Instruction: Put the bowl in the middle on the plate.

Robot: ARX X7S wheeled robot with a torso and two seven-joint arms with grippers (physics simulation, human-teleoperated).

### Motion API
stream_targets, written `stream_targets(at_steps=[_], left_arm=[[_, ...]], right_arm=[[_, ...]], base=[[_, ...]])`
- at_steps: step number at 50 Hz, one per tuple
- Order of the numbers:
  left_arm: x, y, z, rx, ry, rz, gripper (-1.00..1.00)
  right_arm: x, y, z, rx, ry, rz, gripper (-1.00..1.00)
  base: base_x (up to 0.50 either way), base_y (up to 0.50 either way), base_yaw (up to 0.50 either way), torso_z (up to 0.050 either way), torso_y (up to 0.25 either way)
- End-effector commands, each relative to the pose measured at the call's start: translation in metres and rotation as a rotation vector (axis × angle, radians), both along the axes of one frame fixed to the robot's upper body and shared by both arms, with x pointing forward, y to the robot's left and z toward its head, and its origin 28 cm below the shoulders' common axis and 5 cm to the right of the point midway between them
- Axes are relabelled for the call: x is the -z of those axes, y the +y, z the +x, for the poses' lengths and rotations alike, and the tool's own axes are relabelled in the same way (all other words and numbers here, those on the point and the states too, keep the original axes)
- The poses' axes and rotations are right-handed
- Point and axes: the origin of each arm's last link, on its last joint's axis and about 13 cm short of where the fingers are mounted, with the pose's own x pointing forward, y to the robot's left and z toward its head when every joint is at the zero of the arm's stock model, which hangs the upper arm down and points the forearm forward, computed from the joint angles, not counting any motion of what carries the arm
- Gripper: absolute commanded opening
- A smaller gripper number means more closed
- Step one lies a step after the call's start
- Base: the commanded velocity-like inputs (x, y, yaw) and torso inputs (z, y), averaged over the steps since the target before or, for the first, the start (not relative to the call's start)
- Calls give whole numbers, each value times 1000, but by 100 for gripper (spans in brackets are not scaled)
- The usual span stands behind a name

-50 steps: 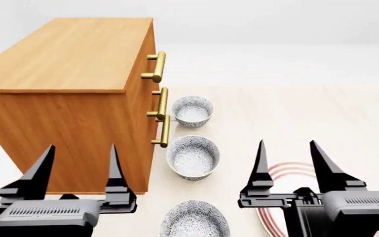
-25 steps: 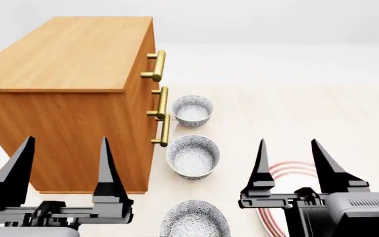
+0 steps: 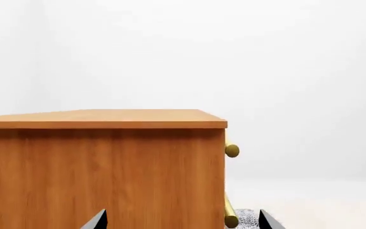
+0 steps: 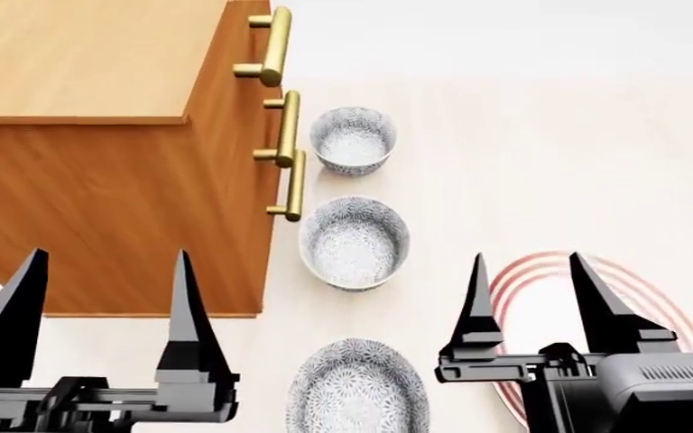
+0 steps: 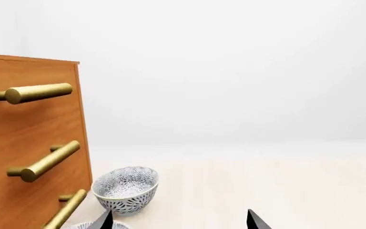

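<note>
Three patterned bowls stand in a row along the cabinet front in the head view. The bowl in the middle (image 4: 354, 242) is upright on the floor, with one bowl beyond it (image 4: 353, 140) and one nearer (image 4: 356, 388). The red-ringed plate (image 4: 635, 298) lies to the right, partly hidden behind my right gripper (image 4: 529, 262), which hangs open and empty above the plate's left rim. My left gripper (image 4: 108, 257) is open and empty in front of the cabinet's near side. In the right wrist view a whole bowl (image 5: 126, 188) shows, probably the far one, with another rim (image 5: 84, 225) at the frame edge.
A wooden cabinet (image 4: 94, 153) with brass handles (image 4: 284, 126) stands left of the bowls and fills the lower left of the left wrist view (image 3: 100, 167). A bit of patterned bowl (image 3: 248, 218) peeks past its corner. Pale floor (image 4: 563, 135) stretches right of the bowls and beyond the plate.
The head view has tilted down: cabinet and bowls slid up the picture, and more of the near bowl and plate shows. The left gripper sank lower and left in view. Both grippers stayed open.
</note>
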Motion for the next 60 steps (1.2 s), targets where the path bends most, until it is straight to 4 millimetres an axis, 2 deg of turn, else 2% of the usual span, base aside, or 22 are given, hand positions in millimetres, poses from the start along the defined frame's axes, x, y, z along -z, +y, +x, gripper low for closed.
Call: stream_targets(at_steps=[1, 13, 30, 38, 57, 60], left_arm=[[-1, 1, -2, -4, 2, -2, 100], [0, 1, -1, -20, 10, 15, 100], [-2, 1, -4, -1, 1, -10, 100], [-3, 1, -4, 1, -2, -14, 100], [-3, 1, -4, 1, -1, -12, 100], [-2, 1, -2, -4, 5, -12, 100]], right_arm=[[-1, 1, -1, -12, -11, -9, 100], [-1, 1, -2, -12, -9, -9, 100], [-2, 2, -1, -16, -4, -4, 100], [-2, 2, -2, -20, -5, -5, 100], [-2, 2, -2, -19, -8, -10, 100], [-9, 2, -2, -24, -7, -4, 100]], base=[[0, 0, 0, 0, -250], [0, 0, 0, 0, -239], [0, -3, 0, 0, 0], [0, -432, 0, 0, 0], [0, -2, 0, 0, 0], [0, 0, 0, 0, 0]])
